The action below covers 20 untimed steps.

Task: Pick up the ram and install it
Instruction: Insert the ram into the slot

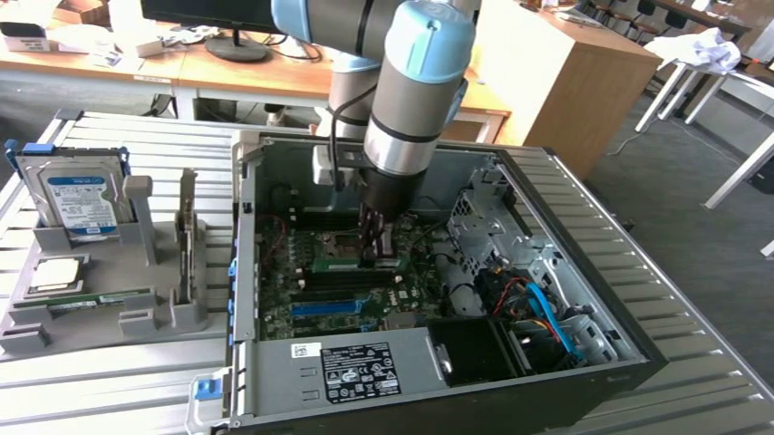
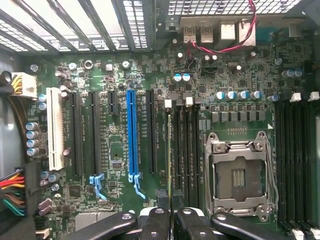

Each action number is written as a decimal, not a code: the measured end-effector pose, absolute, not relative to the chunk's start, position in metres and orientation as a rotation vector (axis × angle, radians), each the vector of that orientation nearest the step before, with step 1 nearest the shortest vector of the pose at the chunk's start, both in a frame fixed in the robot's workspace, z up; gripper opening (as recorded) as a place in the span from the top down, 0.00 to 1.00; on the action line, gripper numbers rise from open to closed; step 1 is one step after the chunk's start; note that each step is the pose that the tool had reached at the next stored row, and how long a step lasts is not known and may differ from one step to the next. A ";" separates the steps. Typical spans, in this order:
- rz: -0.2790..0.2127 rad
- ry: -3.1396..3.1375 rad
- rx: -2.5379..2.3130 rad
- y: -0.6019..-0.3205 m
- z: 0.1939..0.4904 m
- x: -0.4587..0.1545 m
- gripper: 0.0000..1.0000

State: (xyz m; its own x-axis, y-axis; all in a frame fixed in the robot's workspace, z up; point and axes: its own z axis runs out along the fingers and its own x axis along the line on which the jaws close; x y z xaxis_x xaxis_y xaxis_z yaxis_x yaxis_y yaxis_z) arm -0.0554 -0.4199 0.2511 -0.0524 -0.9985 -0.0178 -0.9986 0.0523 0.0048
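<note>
The black two-finger gripper [image 2: 172,215] stands almost closed, pinching the long, thin green ram stick [image 2: 170,155] on edge, in line with the black memory slots [image 2: 183,150], probably so it enters straight.

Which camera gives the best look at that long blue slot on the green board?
The wrist view: the blue slot is seen straight on, full length, between black slots. The exterior view shows it as a small blue strip inside the computer case.

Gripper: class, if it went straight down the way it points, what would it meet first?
Most likely the black memory slots beside the processor socket; the ram that the gripper holds would touch first. The remaining gap is unclear.
</note>
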 end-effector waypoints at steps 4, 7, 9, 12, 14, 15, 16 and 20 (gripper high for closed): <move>0.025 2.261 -2.167 -0.420 0.250 -0.055 0.87; 0.025 2.255 -2.173 -0.420 0.248 -0.056 0.87; 0.025 2.255 -2.173 -0.420 0.248 -0.057 0.87; 0.025 2.255 -2.174 -0.420 0.246 -0.059 0.87; 0.025 2.255 -2.174 -0.420 0.245 -0.060 0.87; 0.025 2.255 -2.174 -0.420 0.244 -0.060 0.87; 0.025 2.255 -2.174 -0.420 0.244 -0.060 0.87; 0.024 2.255 -2.174 -0.420 0.241 -0.060 0.87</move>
